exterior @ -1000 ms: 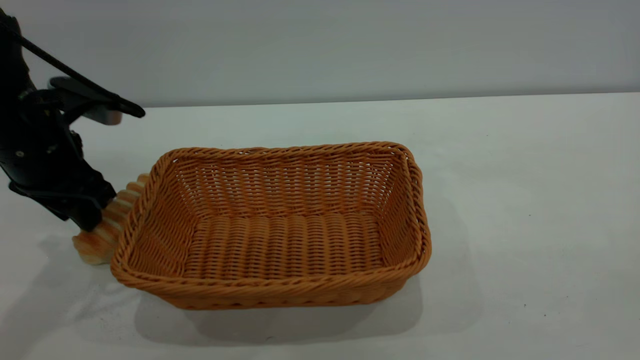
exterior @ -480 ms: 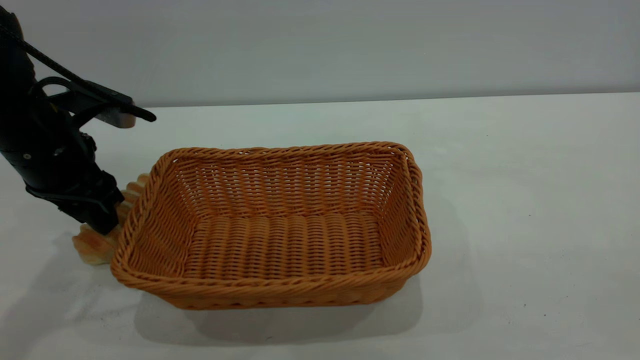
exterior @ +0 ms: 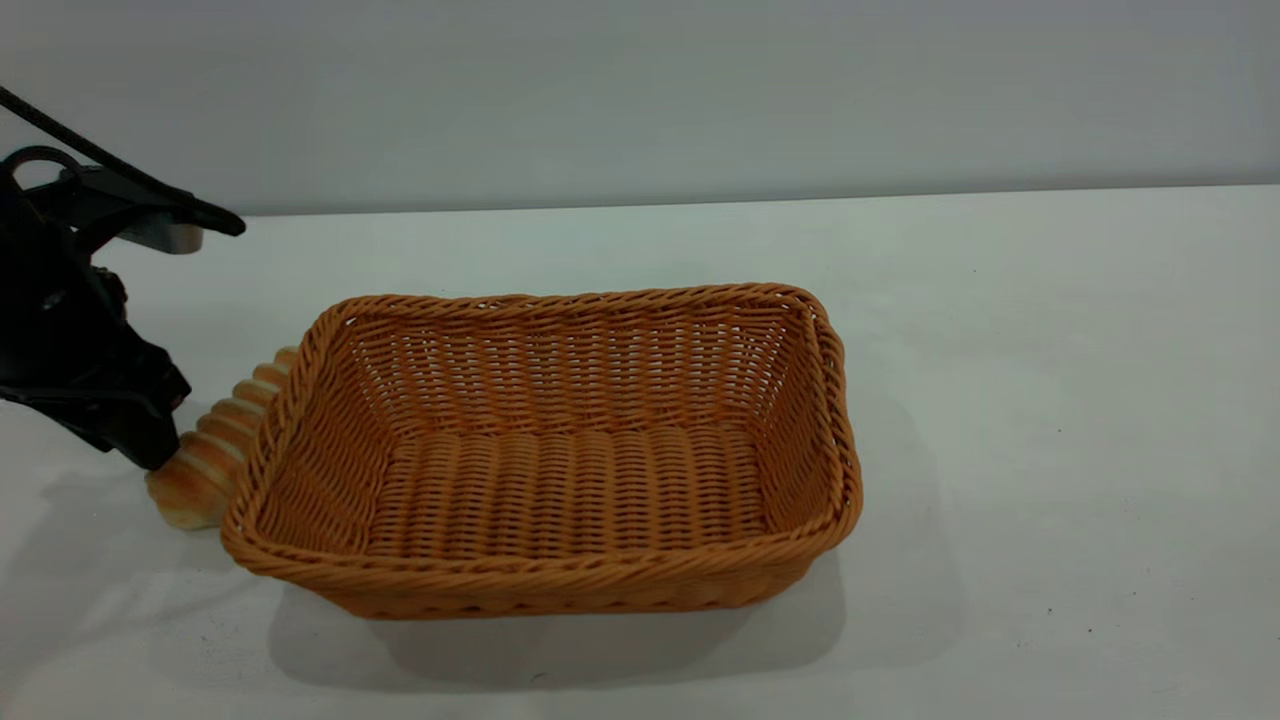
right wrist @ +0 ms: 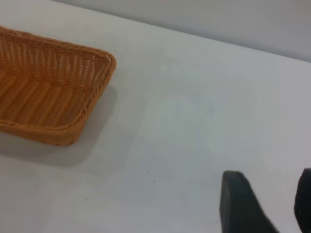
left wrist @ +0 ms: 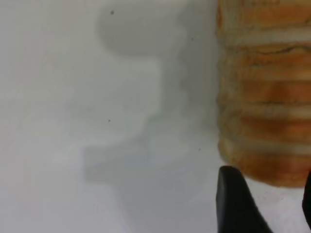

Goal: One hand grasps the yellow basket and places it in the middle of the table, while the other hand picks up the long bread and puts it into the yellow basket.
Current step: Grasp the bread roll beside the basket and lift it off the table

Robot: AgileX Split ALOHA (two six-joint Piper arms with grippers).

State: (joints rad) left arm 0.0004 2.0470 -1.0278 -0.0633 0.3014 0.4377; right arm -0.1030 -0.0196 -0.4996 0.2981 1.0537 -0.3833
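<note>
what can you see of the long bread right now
The long bread is a small golden-brown loaf with crosswise cream-edged ridges. It lies flat on the white table outside the yellow basket, close against its left side, its far end hidden behind the rim. The left pincer is at its near end, not gripping it.

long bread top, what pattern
Golden-brown with crosswise cream ridges, clearest in the left wrist view: long bread.

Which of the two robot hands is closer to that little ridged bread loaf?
Left. The left gripper sits at the long bread's near end; the right gripper is off beyond the yellow basket.
</note>
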